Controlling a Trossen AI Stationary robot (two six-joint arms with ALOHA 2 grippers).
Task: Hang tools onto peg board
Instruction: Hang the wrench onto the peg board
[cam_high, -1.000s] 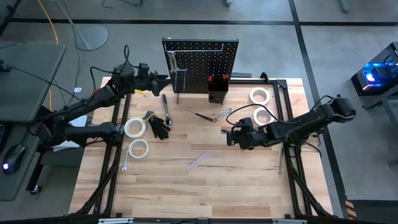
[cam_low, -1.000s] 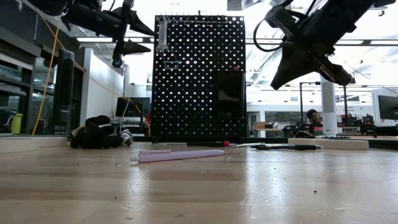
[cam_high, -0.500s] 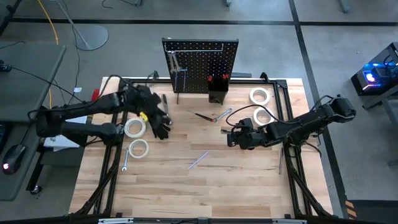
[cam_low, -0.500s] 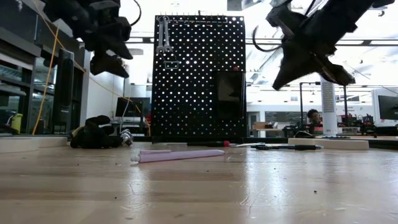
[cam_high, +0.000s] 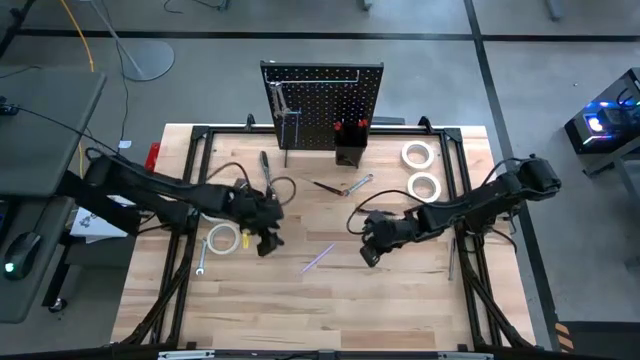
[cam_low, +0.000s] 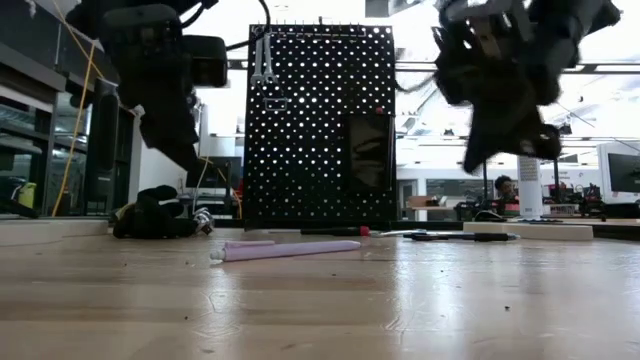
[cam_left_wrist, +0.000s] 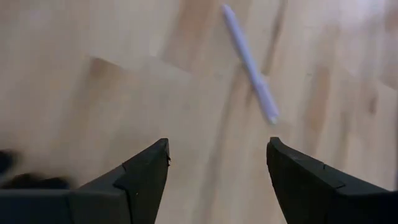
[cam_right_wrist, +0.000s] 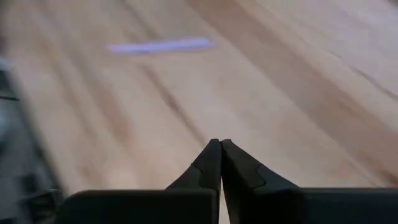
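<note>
Evidently this is a reach for the next tool: the left pincer (cam_high: 268, 240), partly open and empty, hovers near the lilac pen-like tool (cam_high: 319, 258) lying on the desk (cam_high: 400, 300) well before the peg board (cam_high: 322, 105), so it must descend and close, while the right pincer (cam_high: 367, 252), shut and empty, waits beside it.

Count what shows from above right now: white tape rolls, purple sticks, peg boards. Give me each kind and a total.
tape rolls: 3 in view
purple stick: 1
peg board: 1
Total: 5
</note>
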